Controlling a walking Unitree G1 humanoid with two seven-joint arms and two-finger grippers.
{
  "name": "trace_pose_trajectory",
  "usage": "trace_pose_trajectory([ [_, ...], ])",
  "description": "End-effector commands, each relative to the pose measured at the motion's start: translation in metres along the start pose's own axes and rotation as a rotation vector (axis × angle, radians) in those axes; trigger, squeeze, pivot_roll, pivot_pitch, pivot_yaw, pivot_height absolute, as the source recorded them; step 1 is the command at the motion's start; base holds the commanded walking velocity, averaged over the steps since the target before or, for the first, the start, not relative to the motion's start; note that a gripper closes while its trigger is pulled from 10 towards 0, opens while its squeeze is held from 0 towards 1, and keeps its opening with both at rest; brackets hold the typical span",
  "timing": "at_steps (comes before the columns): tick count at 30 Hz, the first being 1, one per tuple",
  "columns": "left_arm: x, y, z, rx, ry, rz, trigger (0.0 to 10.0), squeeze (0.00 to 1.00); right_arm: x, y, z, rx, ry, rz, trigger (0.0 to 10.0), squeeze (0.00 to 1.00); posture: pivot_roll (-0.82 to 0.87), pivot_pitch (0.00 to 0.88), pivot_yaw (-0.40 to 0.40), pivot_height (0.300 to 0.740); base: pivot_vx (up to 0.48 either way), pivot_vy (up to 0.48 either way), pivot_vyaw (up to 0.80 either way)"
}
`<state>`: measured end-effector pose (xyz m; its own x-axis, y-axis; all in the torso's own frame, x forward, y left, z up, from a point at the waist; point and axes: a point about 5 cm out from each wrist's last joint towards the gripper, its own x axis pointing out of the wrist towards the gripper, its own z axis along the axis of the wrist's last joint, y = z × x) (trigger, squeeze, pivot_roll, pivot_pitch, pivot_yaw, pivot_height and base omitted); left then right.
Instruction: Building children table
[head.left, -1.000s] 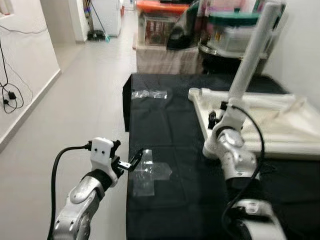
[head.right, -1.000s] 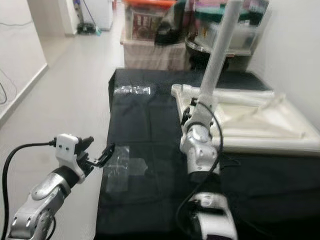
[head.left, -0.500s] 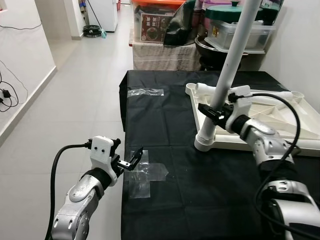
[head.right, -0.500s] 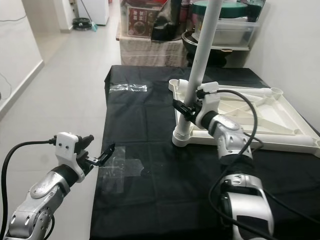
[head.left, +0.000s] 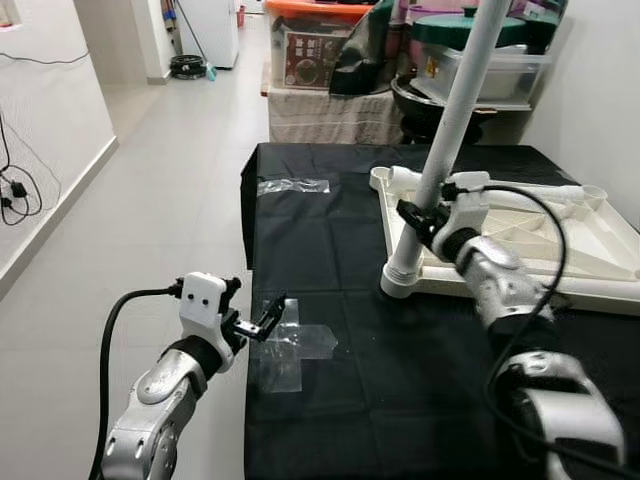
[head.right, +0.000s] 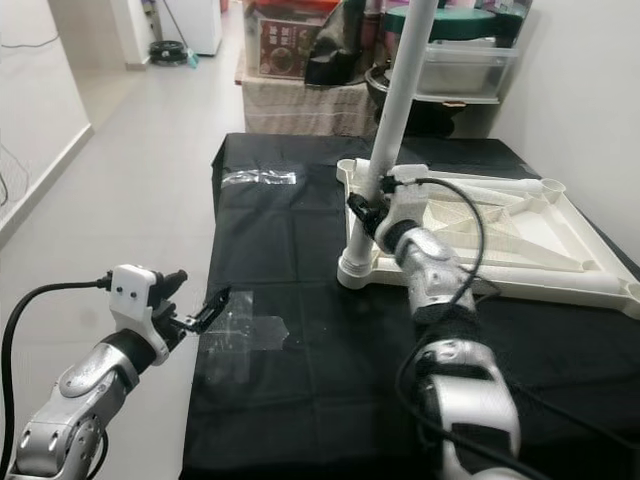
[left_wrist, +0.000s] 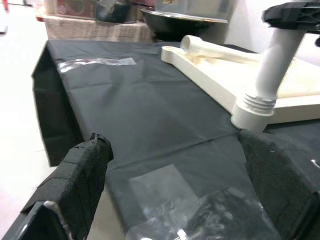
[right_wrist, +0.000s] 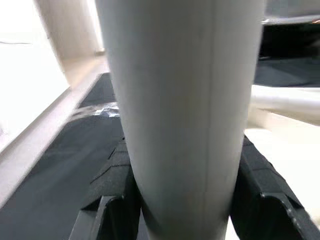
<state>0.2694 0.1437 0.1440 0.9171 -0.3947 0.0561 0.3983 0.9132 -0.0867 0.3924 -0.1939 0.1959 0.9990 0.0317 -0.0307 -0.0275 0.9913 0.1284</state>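
Tape patches (head.left: 295, 345) lie clear and shiny on the black cloth of the worktop (head.left: 330, 270) at the lower left of the head view, and the left hand (head.left: 262, 322) hovers just beside them at the cloth's left edge, its two black fingers (left_wrist: 82, 172) spread apart with nothing between them. Further in, at mid frame, the right hand (head.left: 420, 222) has its fingers closed around the lower part of the white table leg (head.left: 440, 165); the right wrist view shows the black pads pressed against both sides of the tube. That leg stands close to upright, its long axis leaning slightly toward the upper right of the frame, and its threaded foot (left_wrist: 252, 110) sits at the near left corner of the upturned white tabletop (head.left: 560, 240), which lies flat on the cloth toward the right edge. The right arm is plainly the nearer one to the leg, the left well apart from it. Beyond, another strip of tape (head.left: 292, 186) lies near the far end of the cloth, with storage boxes (head.left: 310, 50) behind.
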Motion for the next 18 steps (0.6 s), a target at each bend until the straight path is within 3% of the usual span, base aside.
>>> trace_pose_trajectory([
  [1, -0.001, 0.000, -0.005, 0.001, 0.028, -0.005, 10.0, 0.00, -0.017, -0.015, -0.025, 0.063, 0.073, -0.268, 0.0, 0.00, 0.08, 0.000, -0.076, 0.740, 0.000, 0.000, 0.00],
  [2, -0.001, 0.000, -0.005, 0.001, 0.028, -0.005, 10.0, 0.00, -0.017, -0.015, -0.025, 0.063, 0.073, -0.268, 0.0, 0.00, 0.08, 0.000, -0.076, 0.740, 0.000, 0.000, 0.00],
  [3, -0.001, 0.000, -0.005, 0.001, 0.029, -0.006, 10.0, 0.00, -0.031, -0.012, -0.036, 0.035, 0.094, -0.401, 0.0, 0.00, 0.08, 0.000, -0.073, 0.740, 0.000, 0.000, 0.00],
  [4, -0.001, 0.000, -0.005, 0.001, 0.029, -0.006, 10.0, 0.00, -0.031, -0.012, -0.036, 0.035, 0.094, -0.401, 0.0, 0.00, 0.08, 0.000, -0.073, 0.740, 0.000, 0.000, 0.00],
  [5, 0.000, -0.001, -0.005, 0.001, 0.030, -0.008, 10.0, 0.00, -0.049, -0.005, -0.043, -0.004, 0.101, -0.508, 0.0, 0.00, 0.09, 0.000, -0.076, 0.740, 0.000, 0.000, 0.00],
  [8, 0.001, -0.002, -0.005, 0.001, 0.030, -0.010, 10.0, 0.00, -0.048, 0.003, -0.042, -0.022, 0.109, -0.470, 0.0, 0.00, 0.08, 0.000, -0.077, 0.740, 0.000, 0.000, 0.00],
  [9, 0.001, -0.001, -0.005, 0.003, 0.031, -0.009, 10.0, 0.00, -0.044, 0.009, -0.038, -0.036, 0.104, -0.433, 10.0, 0.00, 0.08, 0.000, -0.076, 0.740, 0.000, 0.000, 0.00],
  [11, 0.001, -0.001, -0.005, 0.004, 0.031, -0.008, 10.0, 0.00, -0.042, 0.014, -0.035, -0.043, 0.102, -0.414, 10.0, 0.00, 0.08, 0.000, -0.076, 0.740, 0.000, 0.000, 0.00],
  [12, 0.001, -0.001, -0.006, 0.003, 0.030, -0.007, 10.0, 0.00, -0.037, 0.017, -0.022, -0.003, 0.014, -0.362, 10.0, 1.00, 0.08, 0.000, -0.080, 0.740, 0.000, 0.000, 0.00],
  [16, 0.001, -0.003, -0.006, -0.002, 0.028, -0.010, 10.0, 0.00, -0.031, 0.017, -0.008, 0.036, -0.023, -0.287, 10.0, 1.00, 0.08, 0.000, -0.081, 0.740, 0.000, 0.000, 0.00],
  [17, 0.000, -0.003, -0.006, -0.003, 0.028, -0.011, 10.0, 0.00, -0.028, 0.022, -0.002, 0.055, -0.042, -0.196, 10.0, 0.00, 0.08, 0.000, -0.081, 0.740, 0.000, 0.000, 0.00],
  [18, 0.000, -0.003, -0.006, -0.003, 0.028, -0.011, 10.0, 0.00, -0.028, 0.022, -0.002, 0.055, -0.042, -0.196, 10.0, 0.00, 0.08, 0.000, -0.081, 0.740, 0.000, 0.000, 0.00],
])
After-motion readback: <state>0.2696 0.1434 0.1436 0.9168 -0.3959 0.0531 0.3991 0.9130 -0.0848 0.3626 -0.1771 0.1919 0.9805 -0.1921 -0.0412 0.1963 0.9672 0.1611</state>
